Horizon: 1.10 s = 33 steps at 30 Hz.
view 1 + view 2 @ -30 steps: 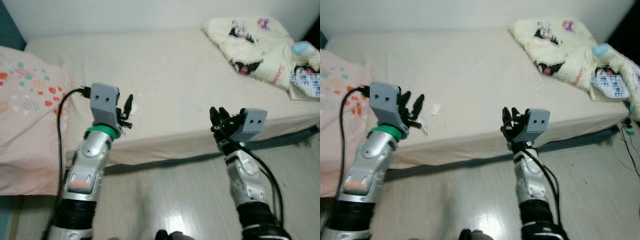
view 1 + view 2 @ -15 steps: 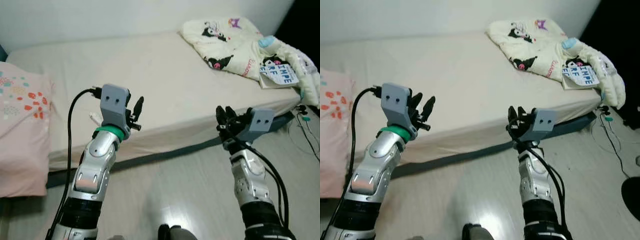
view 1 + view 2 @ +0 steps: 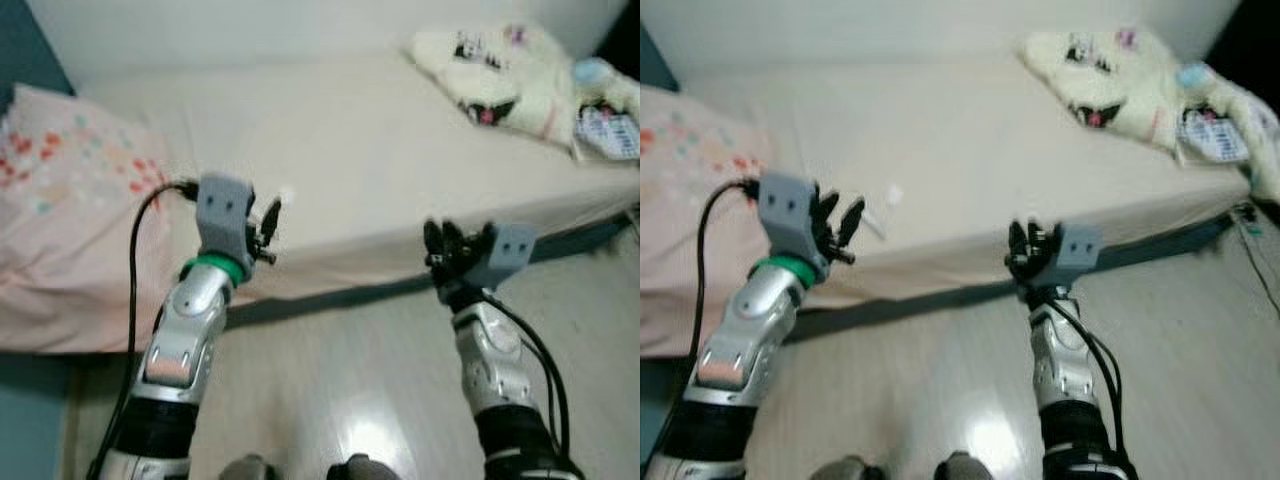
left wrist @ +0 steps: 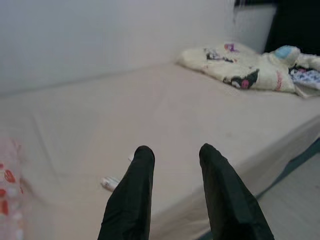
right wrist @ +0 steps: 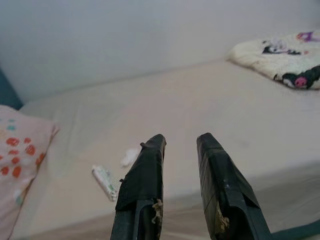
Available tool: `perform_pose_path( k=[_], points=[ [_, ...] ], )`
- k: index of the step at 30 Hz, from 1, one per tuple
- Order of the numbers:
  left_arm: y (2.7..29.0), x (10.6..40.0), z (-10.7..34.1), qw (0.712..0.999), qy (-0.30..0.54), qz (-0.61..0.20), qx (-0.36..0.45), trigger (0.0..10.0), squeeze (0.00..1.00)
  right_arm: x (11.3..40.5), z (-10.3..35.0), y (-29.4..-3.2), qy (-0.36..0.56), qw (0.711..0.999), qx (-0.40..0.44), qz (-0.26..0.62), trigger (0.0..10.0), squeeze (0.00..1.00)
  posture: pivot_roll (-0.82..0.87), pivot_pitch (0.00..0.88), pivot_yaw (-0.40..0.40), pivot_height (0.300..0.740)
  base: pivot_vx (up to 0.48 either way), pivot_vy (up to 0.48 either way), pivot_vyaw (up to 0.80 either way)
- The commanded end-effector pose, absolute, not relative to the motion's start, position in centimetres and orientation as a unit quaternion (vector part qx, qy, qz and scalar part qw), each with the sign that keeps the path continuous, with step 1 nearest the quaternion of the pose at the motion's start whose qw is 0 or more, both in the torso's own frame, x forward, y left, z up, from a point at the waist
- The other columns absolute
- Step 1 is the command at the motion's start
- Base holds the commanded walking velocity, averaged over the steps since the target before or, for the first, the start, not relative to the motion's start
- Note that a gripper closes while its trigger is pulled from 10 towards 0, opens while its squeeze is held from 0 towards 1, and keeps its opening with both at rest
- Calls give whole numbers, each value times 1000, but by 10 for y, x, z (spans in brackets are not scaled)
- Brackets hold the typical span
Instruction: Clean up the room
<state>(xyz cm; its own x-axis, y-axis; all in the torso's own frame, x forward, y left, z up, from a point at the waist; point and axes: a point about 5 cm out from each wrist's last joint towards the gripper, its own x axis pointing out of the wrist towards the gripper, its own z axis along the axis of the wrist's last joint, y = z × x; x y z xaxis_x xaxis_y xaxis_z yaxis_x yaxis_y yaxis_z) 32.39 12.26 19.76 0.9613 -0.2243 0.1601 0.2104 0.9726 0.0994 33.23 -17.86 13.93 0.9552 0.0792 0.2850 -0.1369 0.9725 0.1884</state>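
White and slim, the small wrapper-like packet (image 5: 105, 182) is lying, I think lengthwise, ahead of my nearer, parted, empty left gripper (image 4: 172, 152); the right gripper (image 5: 180, 142) is likewise gaping empty.

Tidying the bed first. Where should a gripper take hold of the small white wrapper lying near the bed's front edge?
Grip the small white wrapper across its narrow middle, coming from above: it is long, thin and lies flat on the cream mattress. The left gripper, fingers open, looks nearest.

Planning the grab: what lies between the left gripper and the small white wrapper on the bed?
Only bare sheet, in the left wrist view, between the left gripper and the wrapper.
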Motion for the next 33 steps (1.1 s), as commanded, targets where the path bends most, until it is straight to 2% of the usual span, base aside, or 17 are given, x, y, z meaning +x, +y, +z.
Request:
perform_pose_path(
  k=[1, 20, 33],
  points=[
    [126, 323, 191, 991, -74, -105, 45, 10000, 0, 331, 134, -176, -132, 984, 109, 56, 10000, 0, 89, 90, -4, 740, 0, 480, 0],
    [126, 324, 192, 991, -77, -101, 41, 10000, 0, 332, 135, -175, -133, 984, 107, 61, 10000, 0, 90, 85, -6, 740, 0, 475, 0],
    [127, 323, 193, 990, -85, -100, 46, 10000, 0, 330, 132, -168, -125, 984, 103, 79, 10000, 0, 90, 91, -8, 740, 0, 0, 0]
  ],
)
